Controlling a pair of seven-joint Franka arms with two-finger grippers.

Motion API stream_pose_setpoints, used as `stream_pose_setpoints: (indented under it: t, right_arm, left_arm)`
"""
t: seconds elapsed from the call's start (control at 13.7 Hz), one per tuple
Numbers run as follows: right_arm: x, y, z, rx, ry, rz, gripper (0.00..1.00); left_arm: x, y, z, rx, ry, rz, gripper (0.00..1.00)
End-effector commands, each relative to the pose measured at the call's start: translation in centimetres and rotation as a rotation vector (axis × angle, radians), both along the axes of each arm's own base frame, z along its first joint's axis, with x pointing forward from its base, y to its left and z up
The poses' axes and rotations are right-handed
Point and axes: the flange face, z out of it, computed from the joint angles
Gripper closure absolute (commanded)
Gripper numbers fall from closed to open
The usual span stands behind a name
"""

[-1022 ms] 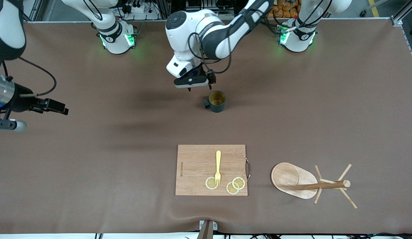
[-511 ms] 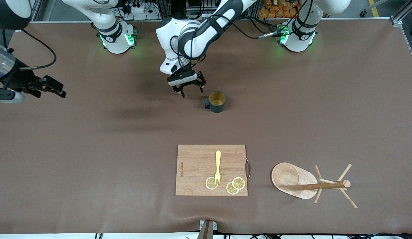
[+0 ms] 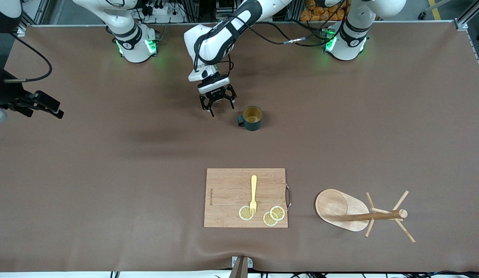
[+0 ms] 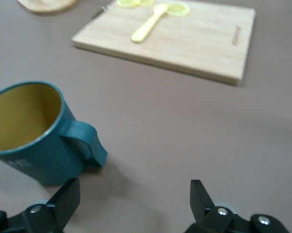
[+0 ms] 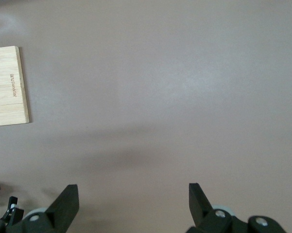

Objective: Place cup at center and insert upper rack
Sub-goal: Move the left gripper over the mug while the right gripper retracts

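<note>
One cup (image 3: pixel 252 117), one upper rack (image 3: pixel 361 214).

Small printed lettering runs along one edge of the cutting board (image 3: pixel 246 197), too small to read.

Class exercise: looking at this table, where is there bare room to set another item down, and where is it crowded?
Bare mat lies between the cup and the cutting board, and widely toward the right arm's end, where the right gripper waits. It is tight beside the cup's handle, where the open left gripper hovers, and between board and upper rack.
</note>
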Motion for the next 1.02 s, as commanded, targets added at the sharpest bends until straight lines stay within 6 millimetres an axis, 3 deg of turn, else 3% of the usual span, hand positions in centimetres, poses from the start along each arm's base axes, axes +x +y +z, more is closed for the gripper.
stream_pose_setpoints:
  t: [0.0,0.22,0.44,0.58,0.73,0.95]
  right_arm:
    - [2.8,0.3,0.0,-0.017,0.035,-0.118,0.00]
    - [3.2,0.6,0.8,-0.011,0.040,-0.113,0.00]
    - [1.9,0.5,2.1,0.012,0.075,0.094,0.00]
    - [1.9,0.2,2.5,-0.015,0.067,0.099,0.00]
    - [1.8,0.4,4.2,-0.027,0.030,0.100,0.00]
    - [1.2,-1.3,5.0,0.010,-0.010,0.073,0.00]
  left_arm:
    - [0.7,0.5,-1.1,0.046,-0.080,0.025,0.00]
    - [1.4,1.2,-2.4,0.074,-0.098,0.033,0.00]
    - [2.0,1.5,-2.9,0.092,-0.124,0.020,0.00]
    - [2.5,1.6,-3.1,0.102,-0.148,0.004,0.00]
    - [2.7,1.8,-3.9,0.118,-0.161,-0.010,0.00]
    - [3.0,2.2,-4.6,0.132,-0.162,-0.008,0.00]
